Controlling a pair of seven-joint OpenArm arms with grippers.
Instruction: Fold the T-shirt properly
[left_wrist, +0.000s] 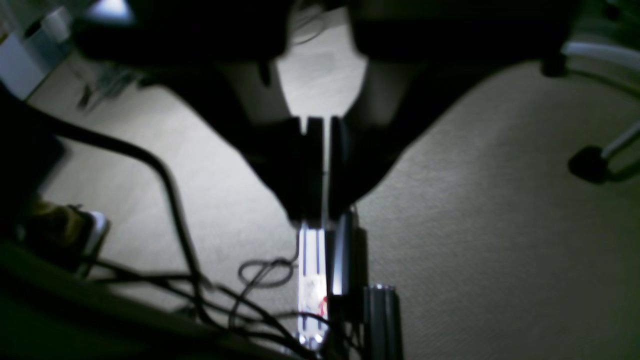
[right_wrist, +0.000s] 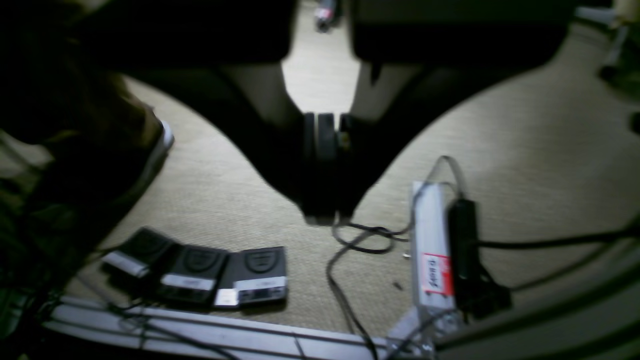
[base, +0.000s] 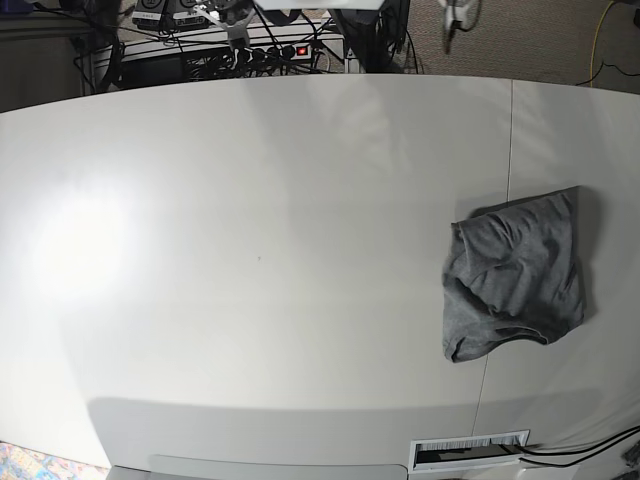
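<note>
The grey T-shirt (base: 520, 275) lies as a bunched, roughly folded heap on the right part of the white table (base: 250, 250). Neither arm shows in the base view. In the left wrist view my left gripper (left_wrist: 324, 210) is shut with nothing between its dark fingers, and it hangs over carpeted floor. In the right wrist view my right gripper (right_wrist: 327, 210) is also shut and empty above the carpet. The T-shirt appears in neither wrist view.
Below the left gripper run a metal rail (left_wrist: 312, 285) and loose cables (left_wrist: 265, 272). Below the right gripper lie three black pedals (right_wrist: 200, 272), a power strip (right_wrist: 430, 245) and a shoe (right_wrist: 150, 155). A chair base (left_wrist: 595, 160) stands on the carpet. A cable slot (base: 470, 452) sits at the table's front edge.
</note>
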